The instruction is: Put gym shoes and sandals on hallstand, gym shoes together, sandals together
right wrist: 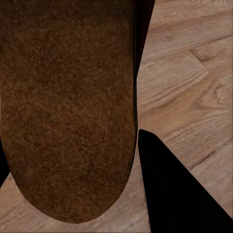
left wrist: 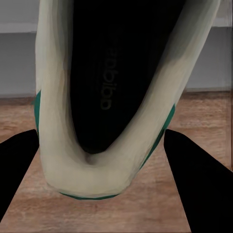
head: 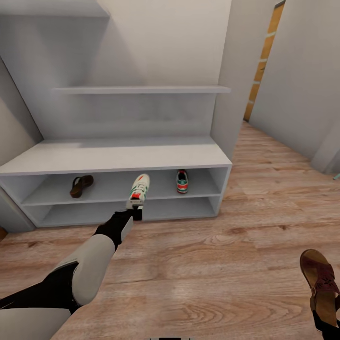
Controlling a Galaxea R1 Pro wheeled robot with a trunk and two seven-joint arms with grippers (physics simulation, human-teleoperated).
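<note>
The left gripper [head: 136, 211] clamps a white, green-striped gym shoe [head: 139, 187] at the pale grey hallstand's [head: 113, 158] shelf, while the right gripper [head: 326, 317] pinches a grainy brown sandal [head: 322, 280] above wood-grain floor [head: 208, 269].

Soft even light, blurry close-up wrist renders

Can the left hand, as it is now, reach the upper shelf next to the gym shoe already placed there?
Probably yes: the left hand holds its gym shoe at the shelf's open front, with bare shelf beside the placed shoe.
</note>
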